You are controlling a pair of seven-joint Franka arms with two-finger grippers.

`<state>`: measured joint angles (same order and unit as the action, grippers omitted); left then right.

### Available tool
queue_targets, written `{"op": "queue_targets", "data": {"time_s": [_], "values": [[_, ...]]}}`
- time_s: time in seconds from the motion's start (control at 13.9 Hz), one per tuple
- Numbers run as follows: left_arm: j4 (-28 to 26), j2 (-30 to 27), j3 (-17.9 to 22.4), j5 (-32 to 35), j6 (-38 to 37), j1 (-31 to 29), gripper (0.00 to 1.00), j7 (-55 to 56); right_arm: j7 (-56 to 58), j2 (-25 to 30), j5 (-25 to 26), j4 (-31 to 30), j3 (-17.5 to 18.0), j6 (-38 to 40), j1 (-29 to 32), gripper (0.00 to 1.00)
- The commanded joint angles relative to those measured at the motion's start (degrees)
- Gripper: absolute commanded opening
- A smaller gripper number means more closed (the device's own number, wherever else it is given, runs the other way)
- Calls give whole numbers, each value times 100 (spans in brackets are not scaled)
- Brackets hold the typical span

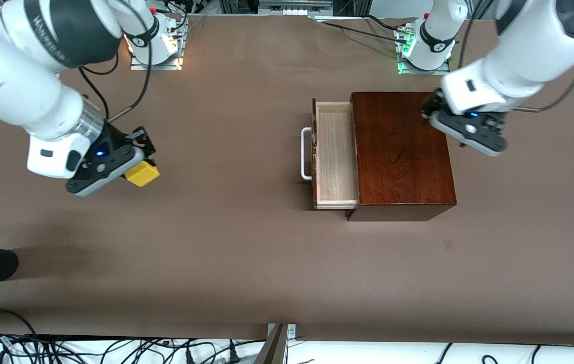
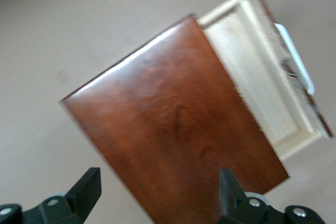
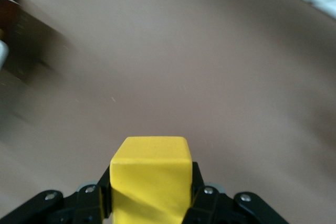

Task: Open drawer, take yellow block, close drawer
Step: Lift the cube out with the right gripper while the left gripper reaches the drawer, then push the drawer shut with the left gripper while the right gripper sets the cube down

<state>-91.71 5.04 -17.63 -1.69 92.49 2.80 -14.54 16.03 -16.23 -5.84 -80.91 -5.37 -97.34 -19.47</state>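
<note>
Right gripper (image 1: 141, 161) clamps the yellow block (image 1: 142, 173) over bare table (image 1: 226, 253) toward the right arm's end. Drawer (image 1: 335, 154) stands pulled out, looks empty. Left gripper (image 2: 160, 192), fingers spread wide, hovers over the box (image 1: 400, 151) top.

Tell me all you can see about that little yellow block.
The yellow block is a small, plain, bright yellow cube with smooth, unmarked faces. The right gripper holds it between its black fingers, shut on two of its sides, over bare table toward the right arm's end. It sits slightly tilted in the front view, well away from the open drawer.
</note>
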Motion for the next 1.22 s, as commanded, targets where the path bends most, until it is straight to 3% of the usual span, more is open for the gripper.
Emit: {"op": "queue_targets", "data": {"time_s": [0.0,0.29,0.57,0.86,1.15], "values": [[198,339,-547,-121,-126,202,100,-575,-424,515,389,-1249,160,-468,259,0],[461,892,-795,-147,-109,877,100,-489,-882,674,663,-2497,142,-1557,531,0],[1278,1771,-786,-217,-65,1346,100,-489,-899,236,663,-2895,124,-2183,751,0],[1243,2255,-760,-59,873,1828,100,-909,-1048,41,654,-3412,72,-2911,769,0],[1235,2791,-769,1194,1604,2496,100,-1403,-1584,-72,663,-4046,72,-3677,769,0]]}}
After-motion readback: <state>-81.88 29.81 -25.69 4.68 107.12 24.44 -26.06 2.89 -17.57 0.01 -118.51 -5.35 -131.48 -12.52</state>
